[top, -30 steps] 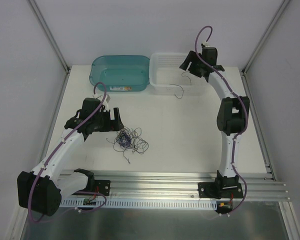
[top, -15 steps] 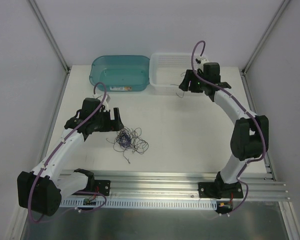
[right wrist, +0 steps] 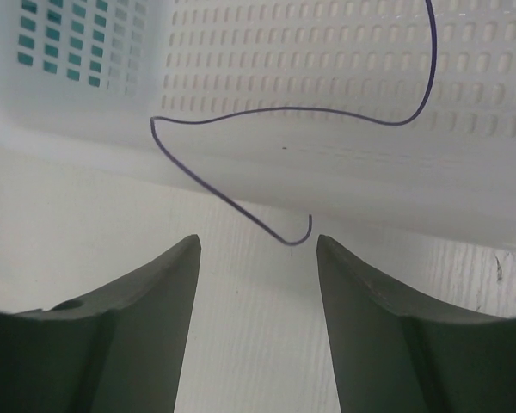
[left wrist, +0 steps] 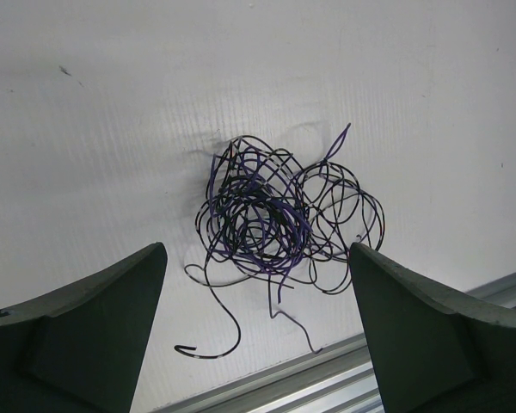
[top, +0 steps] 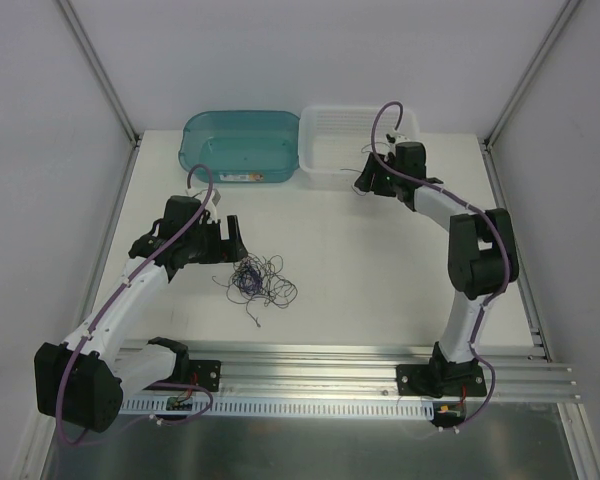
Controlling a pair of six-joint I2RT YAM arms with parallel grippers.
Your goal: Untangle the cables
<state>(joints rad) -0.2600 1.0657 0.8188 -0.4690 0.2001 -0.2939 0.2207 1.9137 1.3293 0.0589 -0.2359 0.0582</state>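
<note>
The cables are seen as a loose tangle of hair-thin wires, black mixed with dark purple, coiled in many overlapping loops. A few ends are thrown out of it in the left wrist view: a purple tip is pointed up and to the right, and a black strand is trailed down to a small hook at the lower left. The tangle is laid on the white table, left of centre, between the left arm and the aluminium rail at the near edge.

The left gripper is held just beside the tangle, on its left. Its fingers are spread wide, and nothing is touched by them.

A single purple wire is found well apart from the rest, draped over the near wall of the white slotted basket. It is brought down from the upper right, bent across the wall, then slanted down to a small hook at the wall's foot. The right gripper is pointed at that hook with its fingers parted. The wire is not pinched, and the hook is seen just ahead of the gap.

The basket is set beside a teal bin at the far edge of the table. Nothing but the wire is seen inside either container.
</note>
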